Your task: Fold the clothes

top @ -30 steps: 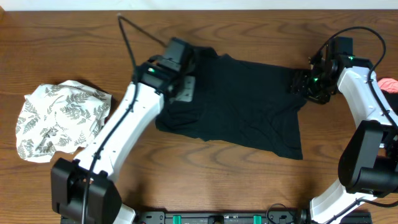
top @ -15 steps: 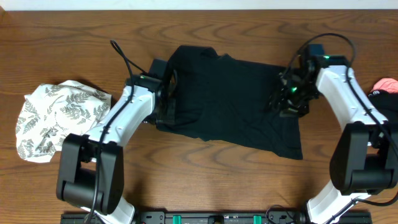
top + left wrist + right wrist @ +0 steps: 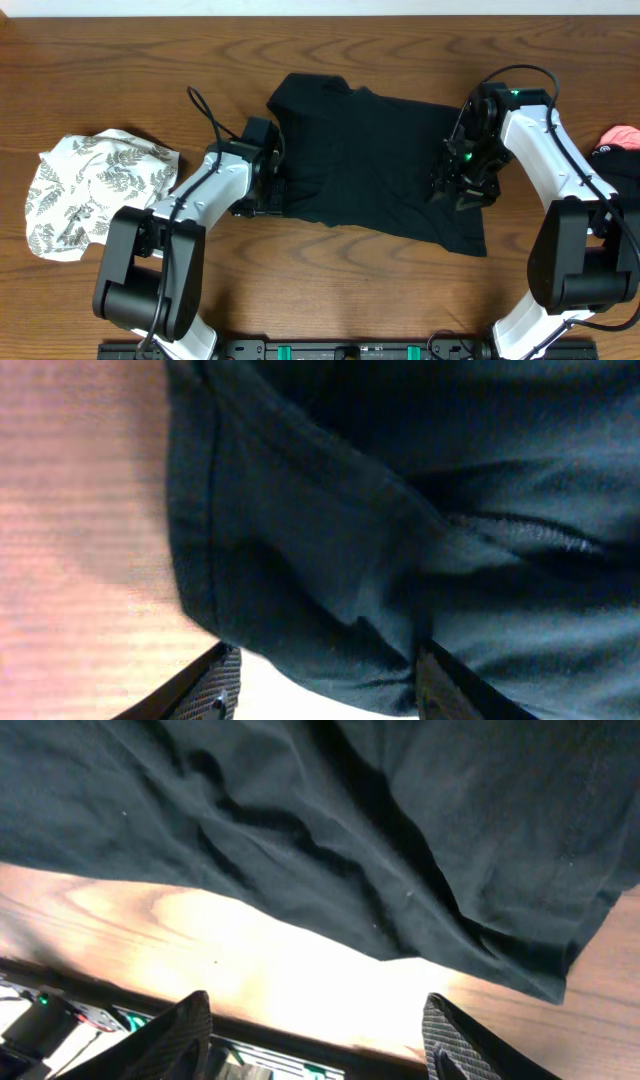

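A black T-shirt lies spread flat in the middle of the wooden table. My left gripper is low at the shirt's left edge. In the left wrist view its fingers are open, with the shirt's hem and a fold just ahead of them. My right gripper hovers over the shirt's right side. In the right wrist view its fingers are wide open and empty, above the shirt's lower edge and bare wood.
A crumpled white cloth with a grey leaf print lies at the left of the table. A red and a dark garment sit at the right edge. The table's front edge and a black rail are near the arm bases.
My left gripper has moved from the shirt's top-left corner down to its left edge. My right gripper has moved from the right sleeve inward and toward the front, over the shirt's right side.
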### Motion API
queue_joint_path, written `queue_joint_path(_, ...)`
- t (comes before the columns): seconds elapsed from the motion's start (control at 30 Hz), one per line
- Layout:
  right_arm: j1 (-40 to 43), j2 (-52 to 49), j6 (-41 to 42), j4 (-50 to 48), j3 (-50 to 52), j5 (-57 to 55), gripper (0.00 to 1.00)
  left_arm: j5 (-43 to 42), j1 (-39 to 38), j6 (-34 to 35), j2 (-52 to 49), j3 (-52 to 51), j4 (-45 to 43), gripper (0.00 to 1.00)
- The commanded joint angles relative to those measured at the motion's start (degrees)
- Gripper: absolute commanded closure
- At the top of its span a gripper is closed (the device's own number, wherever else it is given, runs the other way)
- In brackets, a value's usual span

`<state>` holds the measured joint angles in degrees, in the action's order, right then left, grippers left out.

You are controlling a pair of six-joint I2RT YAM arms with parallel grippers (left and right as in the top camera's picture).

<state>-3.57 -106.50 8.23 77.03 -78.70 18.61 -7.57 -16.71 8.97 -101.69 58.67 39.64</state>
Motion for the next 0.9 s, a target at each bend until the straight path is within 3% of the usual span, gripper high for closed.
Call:
queue_joint_path(0.0, -0.20, -0.44, -1.68, 0.20, -0.79, -0.66, 0.34, -0.79, 0.04, -0.76, -0.57, -1.33, -2.86, 0.43)
queue_joint_path(0.07, -0.20, -0.44, -1.68, 0.42, -0.79, -0.66, 0.34, -0.81, 0.04, -0.76, -0.57, -2.58, -5.99, 0.48)
queue_joint_path(0.13, -0.20, -0.44, -1.70, 0.92, -0.79, -0.87, 0.34, -0.81, 0.04, -0.76, -0.57, -3.52, -7.69, 0.73)
queue_joint_path(0.23, -0.20, -0.44, -1.70, 2.32, -0.79, -2.71, 0.35, -0.74, 0.04, -0.76, -0.55, -3.54, -7.72, 0.94)
queue_joint_path(0.57, -0.13, -0.44, -1.66, 3.37, -0.79, -4.28, 0.35, -0.11, 0.04, 0.35, 2.75, -0.70, -1.01, 0.94)
queue_joint_path(0.87, -0.15, -0.44, 2.71, 7.82, 0.04, -7.13, 0.33, -0.15, 0.04, 0.37, 5.16, -0.61, -2.45, 0.94)
